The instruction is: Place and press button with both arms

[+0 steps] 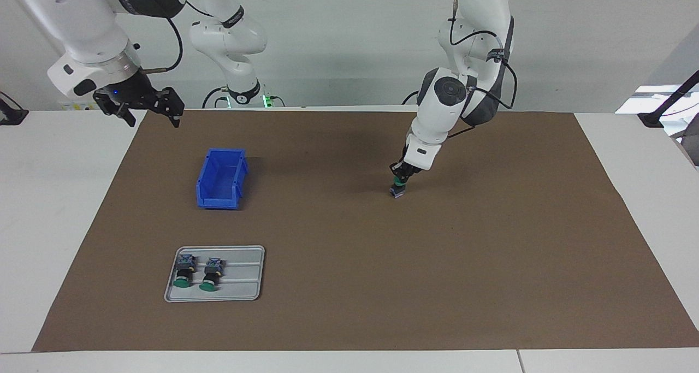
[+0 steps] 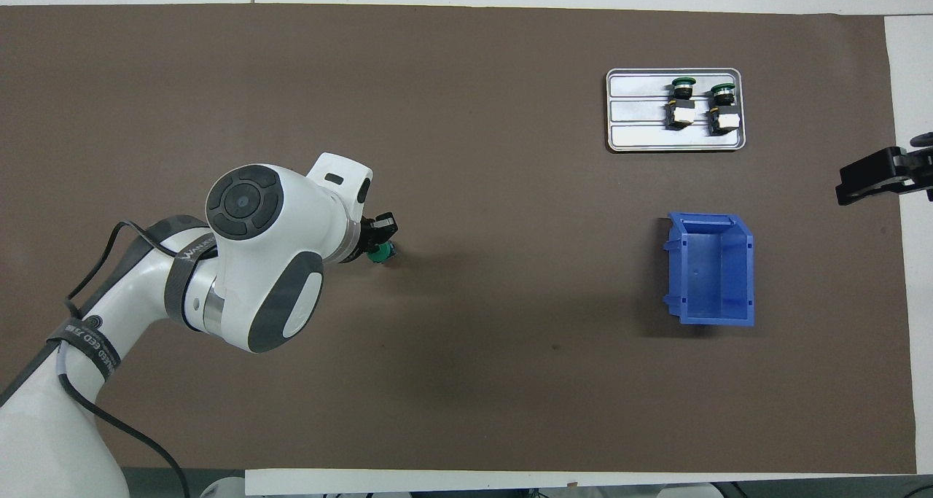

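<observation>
A button stands upright on the brown mat, green cap up, toward the left arm's end of the table; the overhead view shows its green cap beside the wrist. My left gripper comes straight down on it, shut, with its tips resting on the cap; from above the wrist hides most of the left gripper. My right gripper hangs open and empty over the mat's edge at the right arm's end, waiting; the right gripper shows at the border of the overhead view.
A grey metal tray holds two more green-capped buttons lying on their sides. A blue open bin stands nearer to the robots than the tray.
</observation>
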`<state>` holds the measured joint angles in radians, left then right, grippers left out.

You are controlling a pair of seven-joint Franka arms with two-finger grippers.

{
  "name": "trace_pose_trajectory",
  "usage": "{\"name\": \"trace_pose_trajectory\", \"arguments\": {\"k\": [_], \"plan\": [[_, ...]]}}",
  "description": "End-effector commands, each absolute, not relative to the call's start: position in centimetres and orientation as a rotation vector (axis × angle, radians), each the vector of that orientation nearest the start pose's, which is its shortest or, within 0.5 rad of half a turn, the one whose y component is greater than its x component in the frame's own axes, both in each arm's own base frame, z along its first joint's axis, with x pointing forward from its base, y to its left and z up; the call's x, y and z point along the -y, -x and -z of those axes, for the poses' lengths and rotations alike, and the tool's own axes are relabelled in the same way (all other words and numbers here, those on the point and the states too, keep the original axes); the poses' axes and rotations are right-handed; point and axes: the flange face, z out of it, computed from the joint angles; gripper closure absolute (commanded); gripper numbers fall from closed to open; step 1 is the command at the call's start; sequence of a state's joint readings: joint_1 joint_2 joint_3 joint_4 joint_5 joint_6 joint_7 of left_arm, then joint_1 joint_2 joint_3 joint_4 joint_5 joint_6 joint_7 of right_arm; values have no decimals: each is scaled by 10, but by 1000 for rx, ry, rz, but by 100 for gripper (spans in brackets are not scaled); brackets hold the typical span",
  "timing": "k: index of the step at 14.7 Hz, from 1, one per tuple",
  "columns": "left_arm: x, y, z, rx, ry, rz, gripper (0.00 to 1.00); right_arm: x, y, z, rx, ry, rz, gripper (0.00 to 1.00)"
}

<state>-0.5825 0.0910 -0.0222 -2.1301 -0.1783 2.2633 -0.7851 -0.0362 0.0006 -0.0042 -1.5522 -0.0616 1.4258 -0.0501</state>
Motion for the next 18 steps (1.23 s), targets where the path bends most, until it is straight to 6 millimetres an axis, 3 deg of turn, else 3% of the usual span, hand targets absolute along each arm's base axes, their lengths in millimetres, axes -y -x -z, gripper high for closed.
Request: {"name": "trace_pose_trajectory", "arguments": {"k": [1, 5, 8, 10, 13, 15, 17, 18], "plan": [[324, -444, -356, 447, 3226, -88, 100, 30, -532, -622, 24, 3186, -213, 1], [326, -435, -342, 437, 3231, -78, 100, 30, -532, -622, 24, 3186, -213, 1], [325, -437, -344, 436, 3230, -79, 100, 31, -532, -622, 22, 3185, -213, 1], [325, -444, -353, 452, 3245, -56, 98, 30, -532, -622, 24, 3186, -213, 1], [305, -461, -390, 488, 3242, -71, 89, 31, -532, -622, 22, 3185, -213, 1], [302, -469, -410, 495, 3235, -97, 74, 28, -532, -622, 32, 3184, -212, 1], [283, -480, -427, 541, 3237, -83, 41, 26, -532, -622, 44, 3184, -212, 1], [276, -483, -439, 550, 3248, -60, 31, 26, -532, -622, 39, 3184, -212, 1]]}}
